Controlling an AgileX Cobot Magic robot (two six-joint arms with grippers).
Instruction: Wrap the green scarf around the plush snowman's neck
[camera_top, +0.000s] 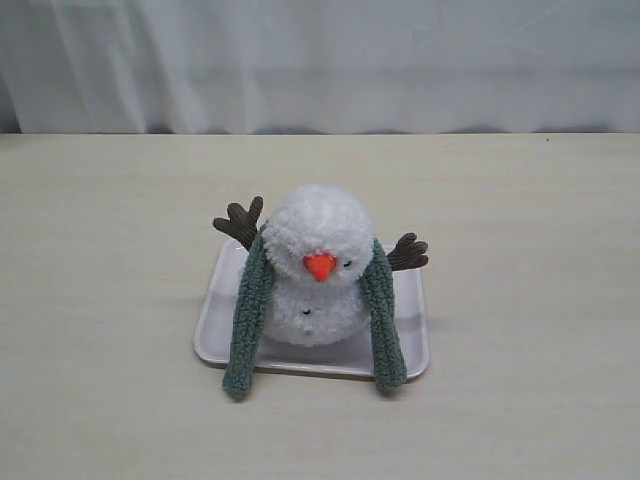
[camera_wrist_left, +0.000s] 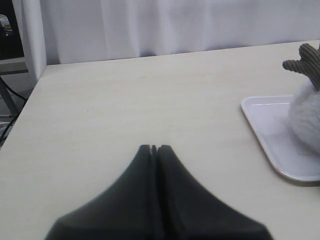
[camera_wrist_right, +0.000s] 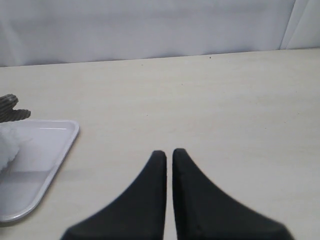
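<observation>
The green scarf (camera_top: 250, 305) hangs over the neck of the plush snowman (camera_top: 318, 225), 2 ends loose. The left gripper (camera_wrist_left: 154, 148) and right gripper (camera_wrist_right: 168, 152) are pinched closed, empty, away from the snowman. Tugging 1 end could tip it.

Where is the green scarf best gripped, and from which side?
Probably a loose end of the green scarf, near its tip, from above on the outer side: both ends hang free past the tray rim, clear of the plush snowman.

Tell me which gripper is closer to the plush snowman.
Left, but only narrowly: the plush snowman looks larger from that wrist. The left gripper and right gripper are both shut, each off the white tray on its own side.
</observation>
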